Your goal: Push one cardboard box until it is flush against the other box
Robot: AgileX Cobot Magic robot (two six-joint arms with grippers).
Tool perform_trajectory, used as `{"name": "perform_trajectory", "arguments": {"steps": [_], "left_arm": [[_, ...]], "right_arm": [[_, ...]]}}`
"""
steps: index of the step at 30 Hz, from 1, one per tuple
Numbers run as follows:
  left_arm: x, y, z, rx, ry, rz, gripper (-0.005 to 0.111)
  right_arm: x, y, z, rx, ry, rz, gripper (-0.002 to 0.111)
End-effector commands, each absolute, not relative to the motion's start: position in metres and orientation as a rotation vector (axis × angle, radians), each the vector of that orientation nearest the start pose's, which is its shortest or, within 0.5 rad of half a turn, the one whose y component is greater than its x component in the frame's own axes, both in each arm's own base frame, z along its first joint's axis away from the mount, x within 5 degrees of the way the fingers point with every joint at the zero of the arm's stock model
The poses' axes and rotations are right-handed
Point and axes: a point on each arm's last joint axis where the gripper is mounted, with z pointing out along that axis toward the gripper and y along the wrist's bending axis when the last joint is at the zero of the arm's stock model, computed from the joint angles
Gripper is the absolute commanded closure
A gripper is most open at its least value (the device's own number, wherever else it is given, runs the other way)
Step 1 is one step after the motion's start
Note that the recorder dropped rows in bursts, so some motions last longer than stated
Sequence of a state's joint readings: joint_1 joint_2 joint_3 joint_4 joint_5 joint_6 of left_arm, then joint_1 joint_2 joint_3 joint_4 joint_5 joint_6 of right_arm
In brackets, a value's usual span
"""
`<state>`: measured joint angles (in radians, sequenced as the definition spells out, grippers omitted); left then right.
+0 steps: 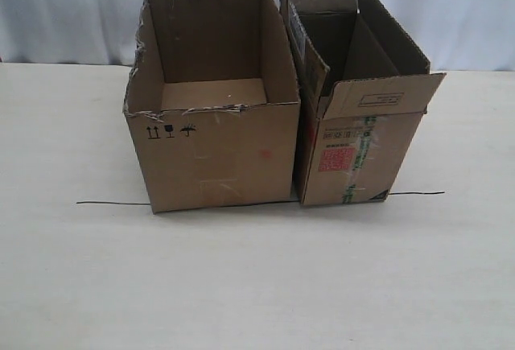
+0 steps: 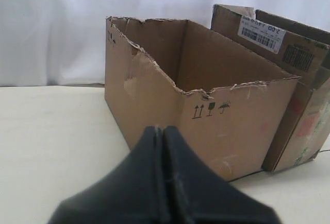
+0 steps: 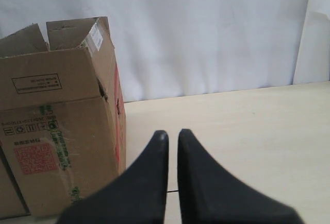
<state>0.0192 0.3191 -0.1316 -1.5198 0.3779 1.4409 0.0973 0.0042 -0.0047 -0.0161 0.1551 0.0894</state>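
Both touching at base: torn-rim cardboard box (image 1: 217, 157), taller red-print box (image 1: 362, 153), prob. flush. L gripper (image 2: 161, 129) tips together as blunt pusher; R gripper (image 3: 172, 133) barely apart, idle.

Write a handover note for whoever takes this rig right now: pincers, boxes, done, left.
Left pincer: shut, empty, aimed at the cardboard box, not touching it.
Right pincer: narrow gap, empty, beside the other box, clear of it.
Boxes: side by side on the table, fronts on the black line; a thin dark seam shows between them.
Done: push looks essentially finished.
Left: check the seam; nudge the cardboard box if it is a real gap.
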Motion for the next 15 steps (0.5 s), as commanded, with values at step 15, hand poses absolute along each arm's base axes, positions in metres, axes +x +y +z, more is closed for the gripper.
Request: {"name": "perform_trajectory", "arguments": {"steps": [15], "left_arm": [[0.052,-0.014,0.237,0.14,1.439,-0.105,0.107]], "right_arm": [[0.056,0.005,0.199,-0.013,1.644,0.13,0.103]]}}
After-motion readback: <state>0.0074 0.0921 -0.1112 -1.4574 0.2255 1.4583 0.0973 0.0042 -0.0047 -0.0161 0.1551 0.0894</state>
